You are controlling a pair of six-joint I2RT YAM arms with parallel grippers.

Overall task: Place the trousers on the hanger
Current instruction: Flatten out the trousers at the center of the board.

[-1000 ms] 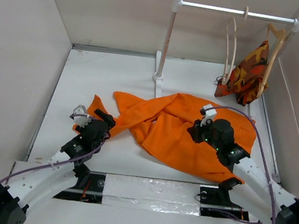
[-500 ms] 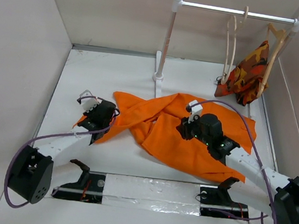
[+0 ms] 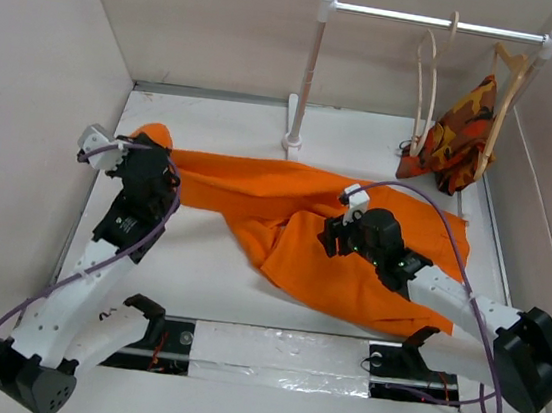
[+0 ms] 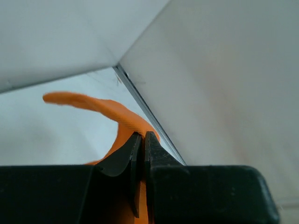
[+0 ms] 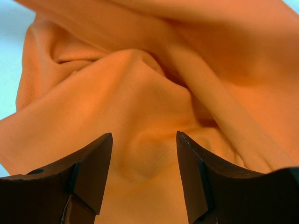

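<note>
Now one trouser end is pulled out long.
Pinched tight on an orange fold, the left gripper (image 4: 142,140) has swung in the past second to the far left of the rack (image 3: 435,22), stretching the trousers (image 3: 259,179) into a band in front of it. The right gripper (image 5: 144,135) is spread just over the bunched cloth, probably holding nothing. The hanger (image 3: 435,95) hangs bare on the rack, so loading lies ahead.
</note>
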